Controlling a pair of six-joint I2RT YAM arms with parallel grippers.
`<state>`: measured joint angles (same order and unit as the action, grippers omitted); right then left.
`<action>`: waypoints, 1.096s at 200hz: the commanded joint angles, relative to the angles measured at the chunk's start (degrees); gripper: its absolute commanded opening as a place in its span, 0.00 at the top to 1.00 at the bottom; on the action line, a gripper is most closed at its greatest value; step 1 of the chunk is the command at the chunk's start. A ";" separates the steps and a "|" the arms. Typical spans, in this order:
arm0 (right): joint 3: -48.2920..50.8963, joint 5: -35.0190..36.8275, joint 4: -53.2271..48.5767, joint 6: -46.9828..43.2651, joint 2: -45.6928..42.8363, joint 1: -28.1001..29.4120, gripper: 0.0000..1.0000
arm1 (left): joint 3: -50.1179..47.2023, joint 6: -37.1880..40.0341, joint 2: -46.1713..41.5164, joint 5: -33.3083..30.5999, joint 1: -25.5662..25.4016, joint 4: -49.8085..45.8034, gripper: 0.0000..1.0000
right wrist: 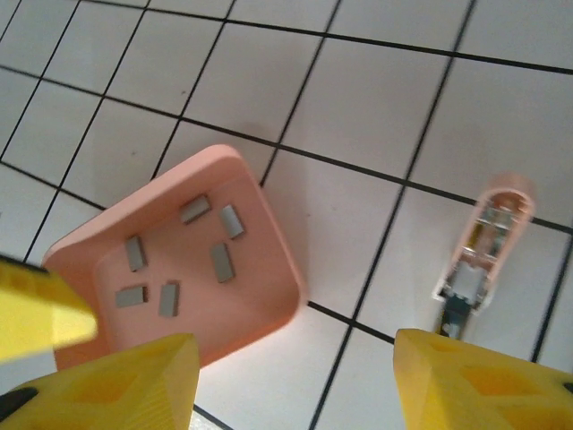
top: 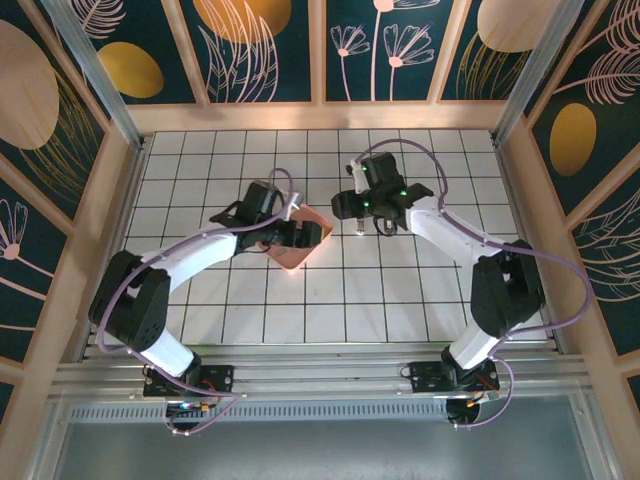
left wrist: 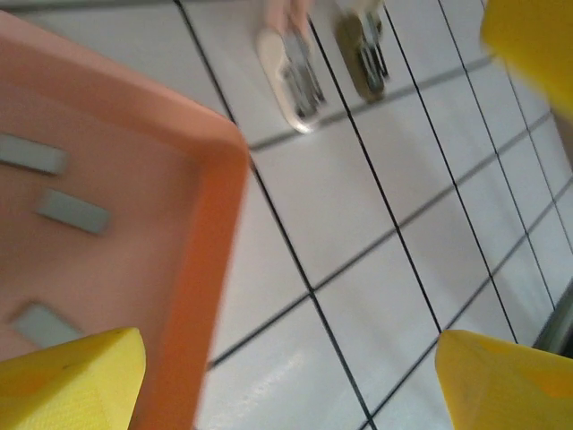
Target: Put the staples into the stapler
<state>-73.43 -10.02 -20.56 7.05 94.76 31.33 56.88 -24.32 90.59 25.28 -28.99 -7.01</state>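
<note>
Both wide, empty | left pincer (left wrist: pixel 288 349) tilted over tray (left wrist: pixel 215 251) corner | right pincer (right wrist: pixel 295 345) tilted near stapler (right wrist: pixel 483 251)

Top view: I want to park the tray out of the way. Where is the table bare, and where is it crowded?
Bare: the near tiles of the table between the left arm and right arm, and the far row by the back wall. Crowded: the middle, where the tray and the stapler lie under both arms.
</note>
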 commanded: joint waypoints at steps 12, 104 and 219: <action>-7.29 -1.26 -6.33 -6.60 6.15 3.91 0.42 | -5.90 -2.92 -5.02 -4.21 7.74 5.82 0.13; -26.35 -1.02 -16.68 -8.25 27.38 9.69 0.53 | -15.31 -10.88 -4.44 -1.13 20.28 17.27 0.13; -34.22 7.20 -21.20 -9.33 37.50 11.82 0.60 | -15.86 -9.68 -3.40 -0.49 21.17 17.20 0.13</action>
<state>-105.89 -5.52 -39.29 -1.19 130.85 42.50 41.12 -34.17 86.26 23.59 -8.23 8.84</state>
